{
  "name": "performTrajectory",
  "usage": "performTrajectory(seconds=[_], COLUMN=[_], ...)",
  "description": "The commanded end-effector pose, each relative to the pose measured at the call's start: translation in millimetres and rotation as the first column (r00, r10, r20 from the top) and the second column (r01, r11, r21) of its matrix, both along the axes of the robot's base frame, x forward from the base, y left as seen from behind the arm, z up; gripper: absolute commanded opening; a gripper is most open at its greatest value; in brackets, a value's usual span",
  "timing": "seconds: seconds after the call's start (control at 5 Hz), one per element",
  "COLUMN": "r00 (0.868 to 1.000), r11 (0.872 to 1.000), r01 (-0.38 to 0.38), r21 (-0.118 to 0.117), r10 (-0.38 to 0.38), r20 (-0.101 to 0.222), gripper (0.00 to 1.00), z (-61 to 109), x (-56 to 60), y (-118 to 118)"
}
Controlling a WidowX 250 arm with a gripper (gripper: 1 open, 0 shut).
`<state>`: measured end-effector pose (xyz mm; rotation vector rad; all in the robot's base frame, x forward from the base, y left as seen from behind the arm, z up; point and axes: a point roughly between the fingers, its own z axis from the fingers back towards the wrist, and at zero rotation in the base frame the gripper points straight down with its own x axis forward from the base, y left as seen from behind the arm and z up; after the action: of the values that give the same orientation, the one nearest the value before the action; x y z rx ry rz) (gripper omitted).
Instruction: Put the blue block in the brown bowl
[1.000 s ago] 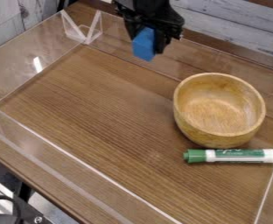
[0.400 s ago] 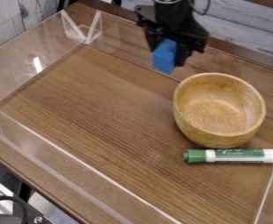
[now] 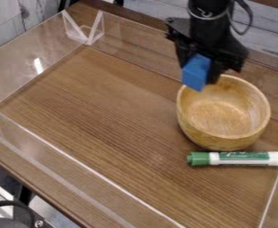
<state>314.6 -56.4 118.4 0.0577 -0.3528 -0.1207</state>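
The jaws of the gripper are clamped on the blue block, which hangs below them in the air, right over the brown bowl's far-left rim, near the bench's far edge.

From where I work, nothing here can be read. The only thing bearing any print is the green-and-white marker lying on the desk: its white barrel carries a dark line of lettering, but it is too small and blurred for me to make out a single word. I see no other label, number or sign on anything.
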Motion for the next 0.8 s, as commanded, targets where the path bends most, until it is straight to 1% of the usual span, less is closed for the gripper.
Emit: performTrajectory(seconds=[0.0, 0.6], r00=[0.998, 0.999], r11=[1.0, 0.999], r01=[0.007, -0.02], r21=[-0.017, -0.032], r10=[-0.006, 0.021], r20=[0.063, 0.05], gripper=[0.0, 0.0], z=[19.8, 4.5], x=[-0.6, -5.3], y=[-11.4, -17.2])
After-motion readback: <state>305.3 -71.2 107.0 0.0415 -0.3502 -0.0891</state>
